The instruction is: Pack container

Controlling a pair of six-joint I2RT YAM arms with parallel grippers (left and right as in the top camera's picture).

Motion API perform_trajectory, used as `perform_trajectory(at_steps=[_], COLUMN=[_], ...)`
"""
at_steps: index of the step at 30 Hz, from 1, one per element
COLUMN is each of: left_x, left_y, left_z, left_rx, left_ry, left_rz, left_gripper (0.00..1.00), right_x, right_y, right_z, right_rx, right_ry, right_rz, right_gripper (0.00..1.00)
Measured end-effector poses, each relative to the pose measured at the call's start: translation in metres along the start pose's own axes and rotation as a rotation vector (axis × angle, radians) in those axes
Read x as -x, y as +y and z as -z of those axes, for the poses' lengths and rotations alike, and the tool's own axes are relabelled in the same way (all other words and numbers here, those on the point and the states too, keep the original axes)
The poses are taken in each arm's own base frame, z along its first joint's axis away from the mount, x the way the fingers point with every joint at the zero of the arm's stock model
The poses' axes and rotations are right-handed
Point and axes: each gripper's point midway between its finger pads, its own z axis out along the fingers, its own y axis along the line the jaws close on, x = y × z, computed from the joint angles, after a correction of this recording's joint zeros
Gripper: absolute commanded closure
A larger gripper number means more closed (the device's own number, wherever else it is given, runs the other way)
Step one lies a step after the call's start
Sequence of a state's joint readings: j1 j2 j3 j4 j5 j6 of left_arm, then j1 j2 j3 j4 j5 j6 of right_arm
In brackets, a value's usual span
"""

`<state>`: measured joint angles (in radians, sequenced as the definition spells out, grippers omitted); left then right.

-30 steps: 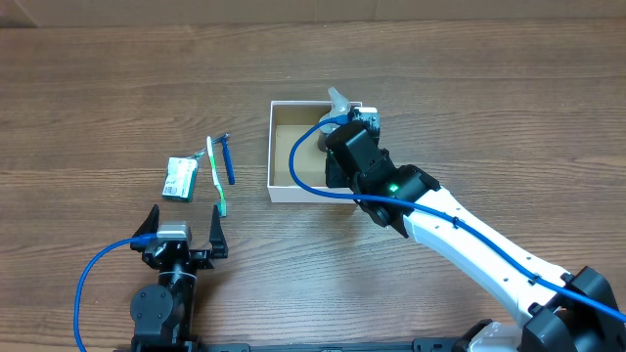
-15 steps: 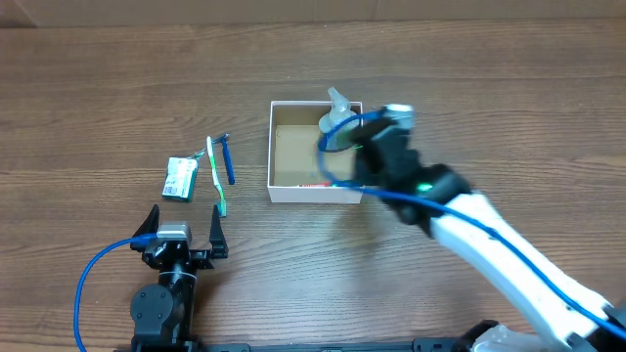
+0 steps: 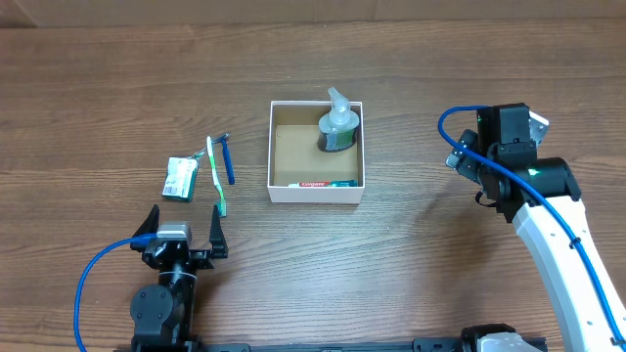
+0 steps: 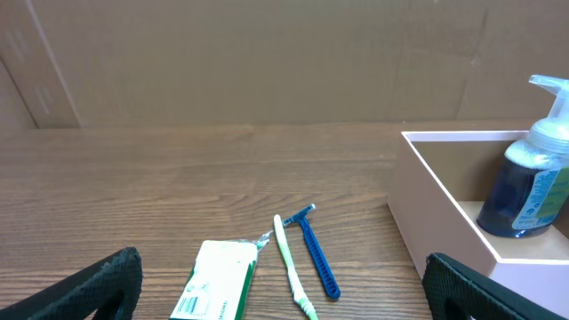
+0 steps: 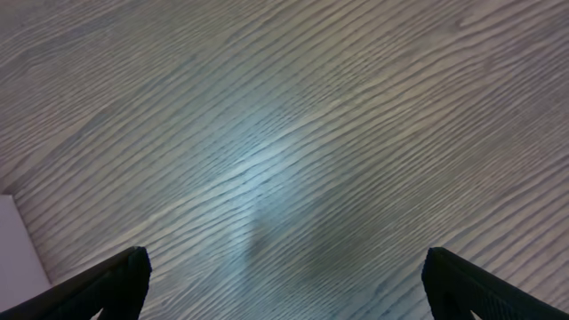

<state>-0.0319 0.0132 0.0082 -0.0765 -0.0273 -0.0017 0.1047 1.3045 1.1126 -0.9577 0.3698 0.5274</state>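
The container is a shallow white-walled box with a brown inside, at the table's middle. In its far right corner stands a pump bottle of dark liquid, and a toothpaste tube lies along its near wall. My right gripper hangs open and empty over bare wood to the right of the box. Near the front left edge, my left gripper is open and holds nothing. In the left wrist view the container and bottle are on the right.
Left of the box lie a green-white packet, a green-white toothbrush and a blue razor, all ahead of my left gripper. The right wrist view shows wood grain between my right gripper fingers and a white box corner.
My right gripper has opened, left the toothpaste tube lying in the box and swung away to the right. The left arm has not moved.
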Motion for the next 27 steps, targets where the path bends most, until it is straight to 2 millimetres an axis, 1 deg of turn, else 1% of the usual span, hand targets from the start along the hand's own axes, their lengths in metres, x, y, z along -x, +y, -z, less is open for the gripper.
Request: perform_trajectory(at_steps=[13, 16, 20, 23, 24, 27], left_x=[0.001, 0.002, 0.006, 0.006, 0.006, 0.004], left_y=[-0.001, -0.013, -0.036, -0.052, -0.056, -0.059], left_z=[0.000, 0.001, 0.004, 0.008, 0.009, 0.011], left_rx=[-0.005, -0.077, -0.215, -0.307, -0.330, -0.349], left_ry=[-0.002, -0.006, -0.001, 0.018, 0.024, 0.043], left_rz=[0.003, 0.057, 0.206, 0.270, 0.290, 0.322], left_gripper=[0.00, 0.00, 0.00, 0.00, 0.00, 0.00], right_x=[0.000, 0.000, 0.000, 0.000, 0.000, 0.000], right_y=[0.000, 0.000, 0.000, 0.000, 0.000, 0.000], right_z=[0.000, 0.000, 0.000, 0.000, 0.000, 0.000], right_rx=[0.000, 0.000, 0.001, 0.000, 0.000, 0.001], right_ry=[0.000, 0.000, 0.000, 0.001, 0.000, 0.000], right_rz=[0.001, 0.001, 0.001, 0.001, 0.001, 0.001], right_gripper=[0.00, 0.00, 0.00, 0.00, 0.00, 0.00])
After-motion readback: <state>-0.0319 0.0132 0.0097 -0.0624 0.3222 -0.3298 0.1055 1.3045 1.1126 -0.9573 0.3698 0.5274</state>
